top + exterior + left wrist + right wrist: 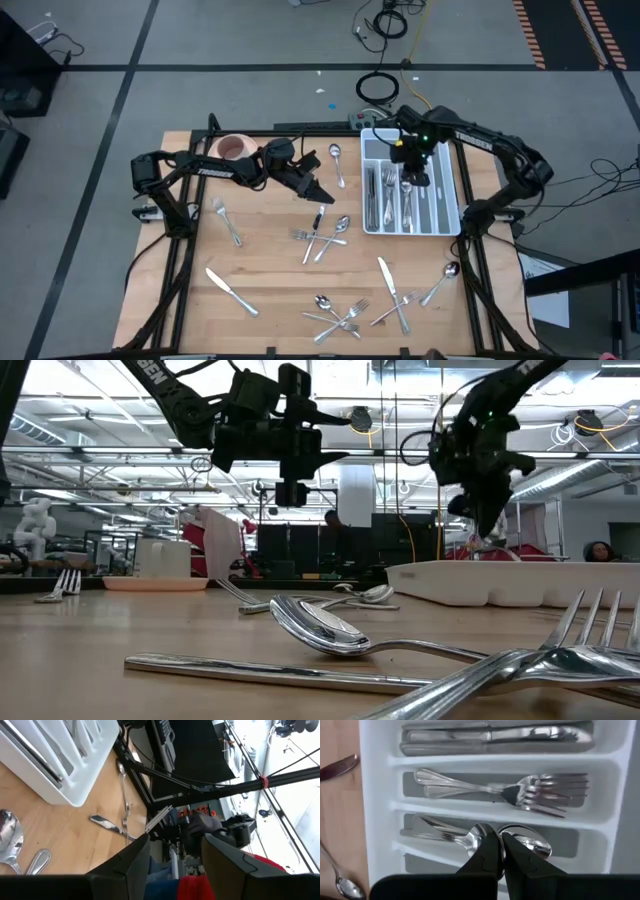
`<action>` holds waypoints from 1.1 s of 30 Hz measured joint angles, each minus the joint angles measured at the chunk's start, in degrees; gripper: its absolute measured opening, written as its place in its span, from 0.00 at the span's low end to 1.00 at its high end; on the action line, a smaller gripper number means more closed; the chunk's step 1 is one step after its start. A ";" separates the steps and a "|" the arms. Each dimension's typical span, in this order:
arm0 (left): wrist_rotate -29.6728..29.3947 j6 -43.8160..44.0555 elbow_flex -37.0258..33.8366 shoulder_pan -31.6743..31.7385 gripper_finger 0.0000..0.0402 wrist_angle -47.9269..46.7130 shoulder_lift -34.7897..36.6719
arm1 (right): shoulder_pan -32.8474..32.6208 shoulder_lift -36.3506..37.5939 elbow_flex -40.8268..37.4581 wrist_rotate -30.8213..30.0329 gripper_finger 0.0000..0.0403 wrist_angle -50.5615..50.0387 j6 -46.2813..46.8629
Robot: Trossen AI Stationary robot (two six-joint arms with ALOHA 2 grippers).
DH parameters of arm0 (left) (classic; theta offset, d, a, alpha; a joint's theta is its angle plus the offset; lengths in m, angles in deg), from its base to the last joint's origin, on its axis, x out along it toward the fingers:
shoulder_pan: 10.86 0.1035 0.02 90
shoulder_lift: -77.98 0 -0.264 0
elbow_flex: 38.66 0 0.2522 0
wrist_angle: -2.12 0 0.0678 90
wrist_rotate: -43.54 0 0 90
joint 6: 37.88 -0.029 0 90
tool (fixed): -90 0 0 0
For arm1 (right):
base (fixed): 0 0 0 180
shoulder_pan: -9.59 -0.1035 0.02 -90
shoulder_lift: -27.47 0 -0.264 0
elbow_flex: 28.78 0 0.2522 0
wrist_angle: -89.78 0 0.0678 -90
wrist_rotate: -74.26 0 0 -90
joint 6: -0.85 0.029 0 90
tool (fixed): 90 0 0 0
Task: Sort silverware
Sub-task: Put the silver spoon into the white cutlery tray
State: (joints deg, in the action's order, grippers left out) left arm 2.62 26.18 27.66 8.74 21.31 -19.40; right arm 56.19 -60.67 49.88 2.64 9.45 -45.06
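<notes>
**Cutlery half sorted, both arms up off the table**

Sorting has a good way to go. The white divided tray [452, 205] at the table's right-rear holds knives [495, 735], forks [520, 790] and spoons [525, 842], each kind in its own slot, so like already lies with like. Most silverware is loose on the wooden table [270, 280]: a crossed cluster of a knife, a fork and a spoon [322, 236] near the middle, a knife [230, 290] at front left, a fork [228, 222] on the left, and a tangle [340, 315] at the front edge.

The right gripper [499, 851] hangs over the tray's spoon slot, jaws pressed together on a spoon; my guess is it has still to let go of it there.

The left gripper [318, 190] is raised above the table just behind the centre cluster, jaws apart and empty, pointing nearly level rather than down at a piece below it. A pink cup [234, 147] stands at the rear left, well clear of the work.
</notes>
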 joint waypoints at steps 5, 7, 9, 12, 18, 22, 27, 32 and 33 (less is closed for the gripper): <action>0.18 -0.01 0.00 0.02 0.45 0.09 0.00 | 2.25 -5.40 -2.07 0.14 0.00 0.36 -1.21; 0.19 0.01 -0.02 0.04 0.45 0.51 0.00 | 2.97 -7.07 -2.17 0.16 0.00 1.46 -1.37; 0.20 0.05 -0.02 0.07 0.45 1.84 0.00 | 3.72 -9.15 -2.26 0.13 0.00 3.18 -0.77; 0.22 0.32 0.00 0.25 0.45 3.98 0.00 | 5.06 -11.79 -2.29 0.10 0.01 3.34 -0.12; 0.20 1.61 0.00 0.38 0.45 7.90 0.00 | 6.72 -15.79 -2.29 -2.12 0.11 5.54 1.08; 0.22 2.66 0.00 0.54 0.45 10.45 0.00 | 6.74 -15.29 -2.23 -3.15 0.23 6.73 1.78; 0.20 3.14 0.00 0.61 0.45 19.27 0.11 | 6.71 -12.15 -1.77 -5.42 0.36 6.53 2.31; -0.99 3.13 0.00 0.84 0.45 21.65 2.68 | 6.71 -6.14 -1.74 -7.30 0.45 6.36 3.10; -1.07 3.00 0.00 0.88 0.45 21.67 3.38 | 6.68 -4.68 -1.74 -8.36 0.46 6.27 3.23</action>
State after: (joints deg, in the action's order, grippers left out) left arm 1.55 29.17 27.66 9.62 42.98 -16.02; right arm 62.87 -65.35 48.13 -5.71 15.72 -41.83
